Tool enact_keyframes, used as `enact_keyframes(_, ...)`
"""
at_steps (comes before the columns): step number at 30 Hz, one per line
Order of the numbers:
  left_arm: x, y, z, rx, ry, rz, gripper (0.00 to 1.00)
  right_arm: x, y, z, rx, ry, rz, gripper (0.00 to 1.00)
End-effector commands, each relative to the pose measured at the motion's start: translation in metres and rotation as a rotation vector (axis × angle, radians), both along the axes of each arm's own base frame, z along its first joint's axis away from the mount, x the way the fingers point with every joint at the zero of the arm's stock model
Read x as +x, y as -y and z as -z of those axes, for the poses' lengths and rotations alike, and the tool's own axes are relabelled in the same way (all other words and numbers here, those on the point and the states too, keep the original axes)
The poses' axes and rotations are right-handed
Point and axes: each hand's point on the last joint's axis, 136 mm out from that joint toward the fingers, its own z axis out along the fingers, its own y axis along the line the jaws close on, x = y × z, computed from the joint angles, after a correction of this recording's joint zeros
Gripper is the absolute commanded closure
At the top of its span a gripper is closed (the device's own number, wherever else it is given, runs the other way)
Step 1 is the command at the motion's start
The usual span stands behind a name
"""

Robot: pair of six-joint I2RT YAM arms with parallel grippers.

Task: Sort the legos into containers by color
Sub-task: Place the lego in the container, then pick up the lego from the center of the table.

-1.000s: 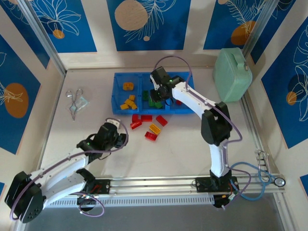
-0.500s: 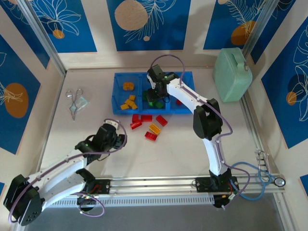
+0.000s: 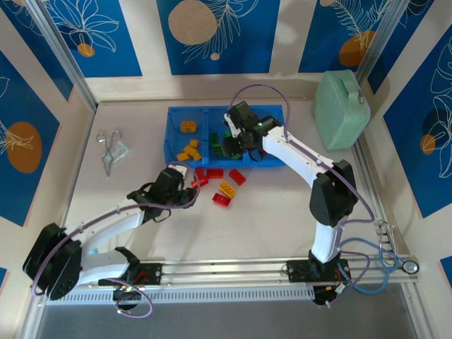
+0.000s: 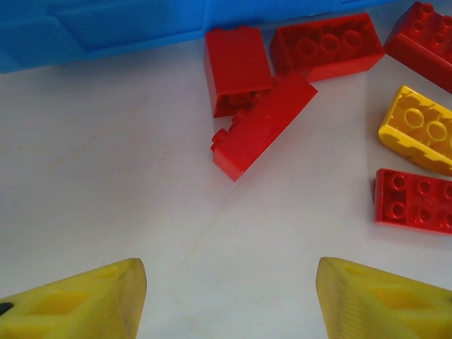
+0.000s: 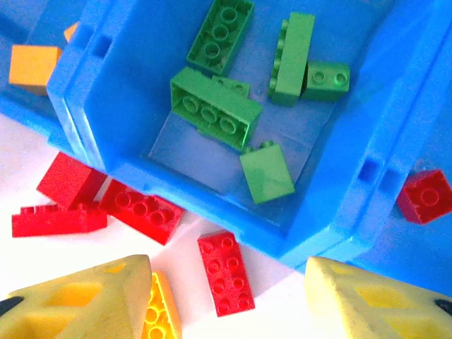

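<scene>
Here: left gripper spread wide over bare table, just short of red legos by tray wall; right gripper likewise parted (both empty) near rim of green compartment.

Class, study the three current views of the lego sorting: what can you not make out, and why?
Top external: right gripper covers part of the tray's middle compartment; green bricks uncountable.
Left wrist: a red brick is cut off by the right edge.
Right wrist: the orange brick's compartment runs off the left edge.

Six red legos, five or six green legos, one yellow lego outside the tray.
</scene>
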Motion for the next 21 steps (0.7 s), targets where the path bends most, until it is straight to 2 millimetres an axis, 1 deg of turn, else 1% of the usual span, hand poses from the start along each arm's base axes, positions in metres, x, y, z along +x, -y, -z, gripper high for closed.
enact_keyframes(1, 0.017, 0.017, -0.008, -0.042, 0.021, 0.044, 0.35, -0.018, 0.001, 0.023, 0.016, -0.059, -0.028, 0.4)
enact_keyframes(4, 0.026, 0.023, -0.003, -0.027, 0.008, 0.056, 0.35, -0.034, 0.005, 0.038, 0.023, -0.093, -0.037, 0.39)
enact_keyframes(7, 0.035, 0.026, 0.001, -0.014, 0.004, 0.062, 0.35, -0.045, 0.008, 0.051, 0.022, -0.116, -0.04, 0.39)
enact_keyframes(12, 0.048, 0.03, 0.012, 0.002, -0.031, 0.079, 0.36, -0.051, 0.013, 0.068, 0.006, -0.146, -0.02, 0.38)
enact_keyframes(15, 0.053, 0.032, 0.02, 0.028, -0.053, 0.088, 0.36, -0.053, 0.016, 0.07, 0.007, -0.149, -0.001, 0.38)
enact_keyframes(21, 0.064, 0.037, 0.034, 0.072, -0.076, 0.115, 0.36, -0.062, 0.024, 0.066, 0.026, -0.141, 0.03, 0.39)
